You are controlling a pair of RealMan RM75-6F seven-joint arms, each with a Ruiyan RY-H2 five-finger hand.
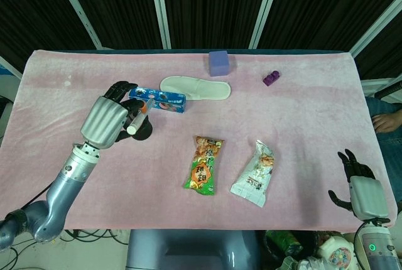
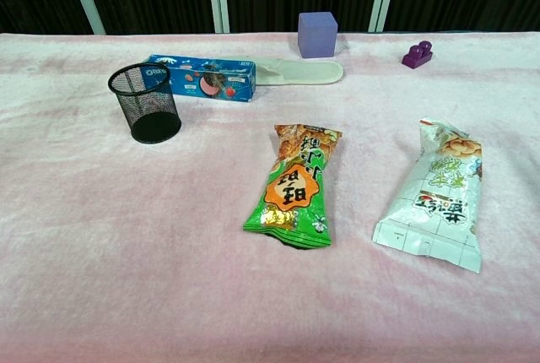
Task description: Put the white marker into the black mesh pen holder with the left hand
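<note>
- White marker [image 1: 134, 125] held in the left hand [image 1: 108, 120], up off the worktop [image 1: 301, 107]; in the head view both its ends showing past the fingers, in the chest view only its tip poking in at the top edge, above and a little right of the holder.
- Left hand seen from the back, fingers curled round the marker, hovering over the black mesh pen holder [image 2: 146, 103] and hiding most of it in the head view.
- Black mesh pen holder upright on the pink cloth, nothing visible inside it in the chest view, marker not yet in it.
- Just behind the holder, a blue box [image 2: 205, 78] lying flat, its right end touching or almost touching a white slipper [image 2: 304, 71].
- Behind the slipper's toe, a purple cube [image 2: 317, 34]; further right, well apart, a small purple toy [image 2: 417, 55].
- Mid-worktop, a green and orange snack bag [image 2: 294, 186] and, to its right and apart from it, a white snack bag [image 2: 439, 194], both lying flat.
- Right hand [image 1: 358, 179] low at the near right corner, over the cloth, fingers spread and holding nothing.
</note>
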